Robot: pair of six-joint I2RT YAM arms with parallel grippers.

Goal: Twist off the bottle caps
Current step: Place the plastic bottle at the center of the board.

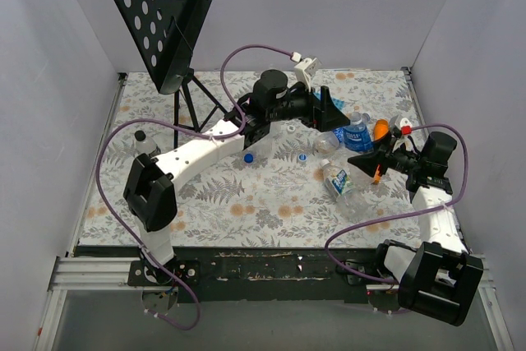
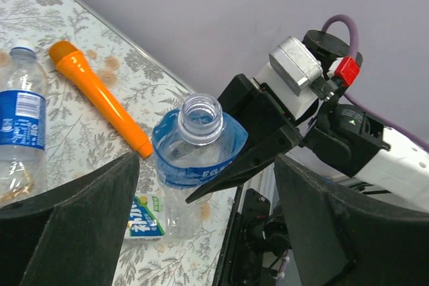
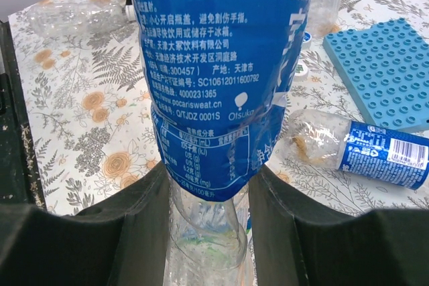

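Clear plastic in a blue wrap: the held bottle [image 2: 194, 165], which we take as landmark for all places below.

**Step in hand.**
- The right gripper [image 3: 208, 212] is clamped across the held bottle's body.
- The neck [image 2: 200, 117] is bare and its mouth open.
- Beyond it, the left gripper [image 2: 208, 162] faces the neck with its fingers spread wide. We see nothing in them, and we cannot tell whether the neck lies between them or past them.
- We judge this bottle done and the step to be its hand-over to the left gripper.
- The next move calls for the left gripper to close on this same bottle, and the right then to let go.

**Counts.**
- **Bottles:** we count at least five, though the cluster is too crowded for a firmer figure.
  - the held bottle
  - a green-and-white-labelled bottle [image 1: 337, 180] lying just on its near side
  - a plain clear bottle [image 1: 325, 141] beside it
  - a blue-labelled bottle [image 2: 23, 125] on its far side
  - a lone bottle [image 1: 145, 144] well to its left
- **Caps:** at least four.
  - three loose on the table [image 1: 246, 203] to the left of the held bottle: a blue cap [image 1: 248, 157], a white-and-blue cap and a white cap [image 1: 302, 156]
  - a white cap [image 2: 23, 50] still on the blue-labelled bottle
- **Other things:** one orange stick [image 2: 100, 95] near the held bottle and one blue tray [image 3: 385, 65] beside it.
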